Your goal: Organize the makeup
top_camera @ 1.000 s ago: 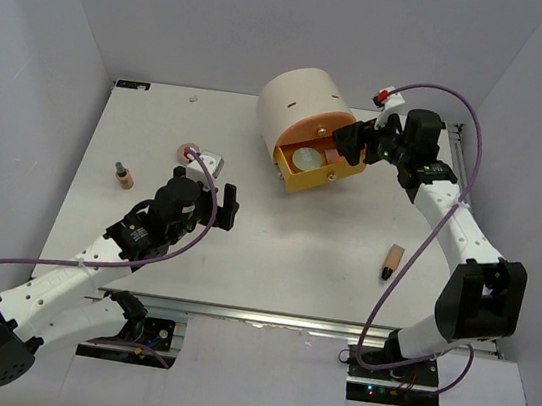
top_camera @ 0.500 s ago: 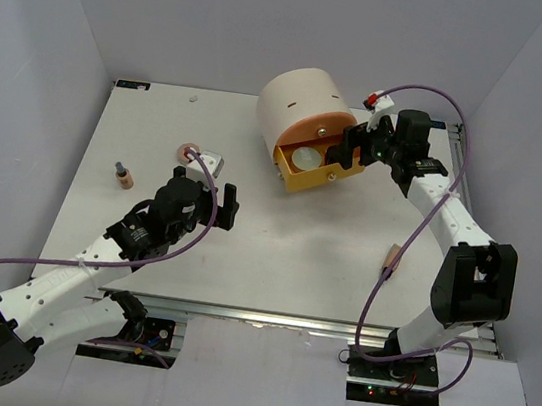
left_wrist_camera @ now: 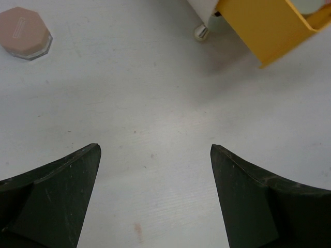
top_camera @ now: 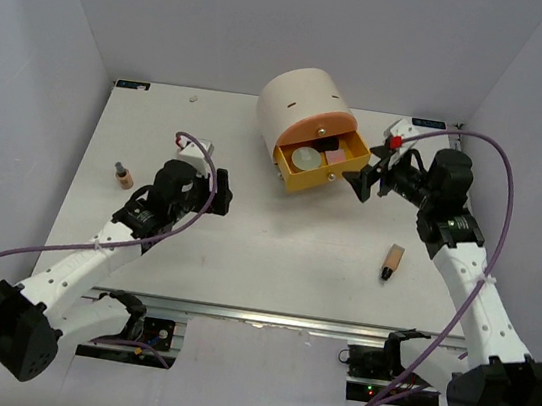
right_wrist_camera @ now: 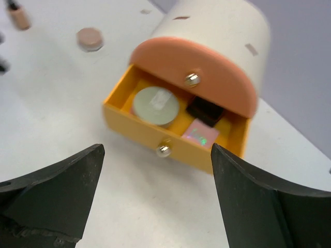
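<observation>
The yellow drawer (top_camera: 327, 176) of the cream drum (top_camera: 300, 101) stands open. It holds a silver-white round compact (right_wrist_camera: 156, 105), a black square case (right_wrist_camera: 205, 111) and a pink flat palette (right_wrist_camera: 199, 135). My right gripper (top_camera: 363, 184) is open and empty just right of the drawer, and in the right wrist view (right_wrist_camera: 156, 152) it faces the drawer's knob. My left gripper (top_camera: 219, 199) is open and empty over bare table (left_wrist_camera: 154, 150). A pink disc (left_wrist_camera: 23, 32) lies ahead to its left. One tan tube (top_camera: 123, 176) stands at the left and another (top_camera: 393, 261) lies at the right.
The drum stands at the back middle of the white table (top_camera: 274, 254), with an orange drawer (right_wrist_camera: 199, 77) shut above the yellow one. The drum's foot (left_wrist_camera: 201, 32) and the yellow drawer's corner (left_wrist_camera: 269, 26) show in the left wrist view. Grey walls close in three sides.
My right gripper has drawn back from over the yellow drawer to its right side. My left gripper has moved only slightly and its arm now covers the pink disc in the top view.
</observation>
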Controlling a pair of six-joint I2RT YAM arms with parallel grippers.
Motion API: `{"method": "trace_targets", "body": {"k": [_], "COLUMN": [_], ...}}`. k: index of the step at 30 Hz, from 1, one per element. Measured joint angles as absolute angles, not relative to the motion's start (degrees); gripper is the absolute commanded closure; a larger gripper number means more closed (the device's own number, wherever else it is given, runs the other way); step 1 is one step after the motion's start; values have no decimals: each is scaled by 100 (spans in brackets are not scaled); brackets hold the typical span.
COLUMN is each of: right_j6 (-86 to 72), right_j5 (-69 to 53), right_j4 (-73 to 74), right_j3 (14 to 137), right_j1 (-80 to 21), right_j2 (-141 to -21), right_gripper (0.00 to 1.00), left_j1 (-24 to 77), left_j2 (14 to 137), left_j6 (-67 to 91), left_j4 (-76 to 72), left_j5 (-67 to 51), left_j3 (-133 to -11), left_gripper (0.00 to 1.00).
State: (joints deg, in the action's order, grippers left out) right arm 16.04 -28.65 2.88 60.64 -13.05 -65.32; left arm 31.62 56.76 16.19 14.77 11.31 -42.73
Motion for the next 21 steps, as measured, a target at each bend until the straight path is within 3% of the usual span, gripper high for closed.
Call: {"method": "trace_targets", "body": {"k": [8,14,21], "right_j6": [2005,1751,1460], "right_j5": [-4412,-5148,-5664], "right_j4": [707,463,137], "right_j3": [4640,3773,3653], "right_j1": [-1185,-399,154], "right_j2": [-5531,-5106,-5094], "right_gripper": [10,10,10], "left_j1": [1338,1119,984], "left_j2": [7470,9301,10938], "left_j6": [2115,2201,2087], "left_j4": [1437,1684,2050], "left_j5": [137,400,1007], "left_j3": [-4918,-6292,-7658], "left_gripper": [2,2,2]}}
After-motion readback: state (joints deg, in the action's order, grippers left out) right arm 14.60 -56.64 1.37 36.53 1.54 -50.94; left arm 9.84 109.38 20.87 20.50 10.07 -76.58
